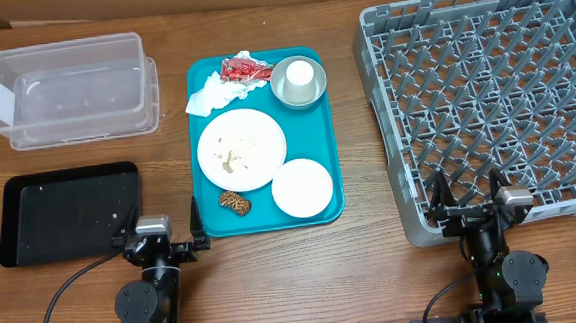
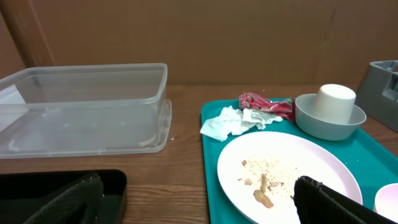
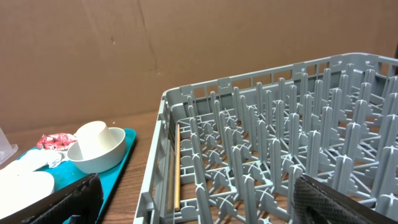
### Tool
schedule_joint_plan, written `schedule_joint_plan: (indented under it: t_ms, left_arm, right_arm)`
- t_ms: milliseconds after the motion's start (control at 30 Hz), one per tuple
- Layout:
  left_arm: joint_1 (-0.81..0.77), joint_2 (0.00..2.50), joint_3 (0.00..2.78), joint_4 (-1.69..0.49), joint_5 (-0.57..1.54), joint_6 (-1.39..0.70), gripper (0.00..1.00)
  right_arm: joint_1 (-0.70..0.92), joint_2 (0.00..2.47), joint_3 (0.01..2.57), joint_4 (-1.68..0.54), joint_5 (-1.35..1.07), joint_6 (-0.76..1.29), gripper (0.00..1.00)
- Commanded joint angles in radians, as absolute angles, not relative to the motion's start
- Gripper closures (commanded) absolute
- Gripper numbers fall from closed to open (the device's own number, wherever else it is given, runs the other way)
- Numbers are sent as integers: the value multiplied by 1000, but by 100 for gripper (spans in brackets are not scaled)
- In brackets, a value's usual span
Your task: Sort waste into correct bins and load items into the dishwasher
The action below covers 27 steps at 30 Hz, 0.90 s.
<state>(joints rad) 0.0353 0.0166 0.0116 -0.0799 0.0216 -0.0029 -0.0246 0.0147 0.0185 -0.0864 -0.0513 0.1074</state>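
On the teal tray (image 1: 318, 130) lie the large plate (image 1: 241, 149) with pale crumbs (image 2: 267, 169), the small white plate (image 1: 302, 188), a grey bowl (image 1: 298, 93) holding a white cup (image 1: 301, 75), a white napkin (image 1: 208, 94), a red wrapper (image 1: 244, 70) and a brown food piece (image 1: 234, 201). The clear tub (image 1: 71, 90) stands at the back left, the black tray (image 1: 66, 213) in front of it. The grey dish rack (image 1: 485, 99) is on the right. My left gripper (image 1: 165, 237) is open and empty near the front edge, between black tray and teal tray. My right gripper (image 1: 468, 211) is open and empty at the rack's near edge.
A thin wooden stick (image 3: 177, 165) lies inside the rack along its left wall. A brown cardboard wall (image 2: 199, 37) stands behind the table. Bare wood (image 1: 172, 149) shows between the bins and the teal tray.
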Motion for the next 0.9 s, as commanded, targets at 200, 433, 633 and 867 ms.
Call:
schedule_joint_plan:
  t_ms: [200,433,633,867]
  left_arm:
    - [41,6,5,-77,15,12,0]
    - [41,6,5,-77,16,12,0]
    - [41,6,5,-77,15,12,0]
    - [38,6,5,33,139,-109,0]
  right_arm:
    - [-22,3,8,-80,-46,104,0]
    - [-23,3,8,-80,-46,104,0]
    - [-22,3,8,-80,-46,104,0]
    - [-22,3,8,-80,-46,104,0]
